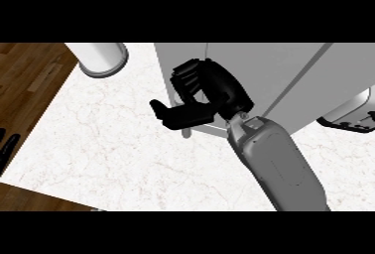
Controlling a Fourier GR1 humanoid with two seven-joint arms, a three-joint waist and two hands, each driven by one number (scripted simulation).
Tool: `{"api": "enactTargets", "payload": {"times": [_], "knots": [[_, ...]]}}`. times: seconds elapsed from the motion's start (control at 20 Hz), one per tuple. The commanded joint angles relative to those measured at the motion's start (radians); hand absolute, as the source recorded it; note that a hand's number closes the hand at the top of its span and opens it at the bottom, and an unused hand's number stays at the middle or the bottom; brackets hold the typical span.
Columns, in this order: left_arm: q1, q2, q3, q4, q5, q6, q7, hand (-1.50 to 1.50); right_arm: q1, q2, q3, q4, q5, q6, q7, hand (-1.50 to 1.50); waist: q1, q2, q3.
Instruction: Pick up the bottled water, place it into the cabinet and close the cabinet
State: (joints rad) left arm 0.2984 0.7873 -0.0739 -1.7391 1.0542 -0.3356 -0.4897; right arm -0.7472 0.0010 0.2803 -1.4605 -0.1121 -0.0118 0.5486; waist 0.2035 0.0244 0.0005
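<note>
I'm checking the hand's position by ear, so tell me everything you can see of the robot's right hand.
The right hand is black and glossy, on a grey forearm rising from the lower edge. Its fingers are curled at the front of the pale grey cabinet, thumb pointing left over the white marble counter. No bottle is visible in it; whether it actually touches the cabinet is unclear.

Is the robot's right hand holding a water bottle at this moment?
No. The right hand is at the grey cabinet, fingers curled, and no bottle shows in it.
</note>
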Motion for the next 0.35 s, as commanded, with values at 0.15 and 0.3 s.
{"api": "enactTargets", "payload": {"times": [0.15, 0.3], "knots": [[0.004, -0.004, 0.011, 0.004, 0.007, -0.007, -0.002, -1.5, -0.183, -0.001, -0.106, 0.185, -0.049, -0.2, -0.066, -1.5, -0.008, 0.017, -0.003], [0.021, -0.024, -0.007, 0.008, -0.005, -0.024, -0.015, -1.5, -0.176, -0.001, -0.084, 0.22, -0.069, -0.235, -0.106, -1.5, -0.01, 0.02, -0.003]]}}
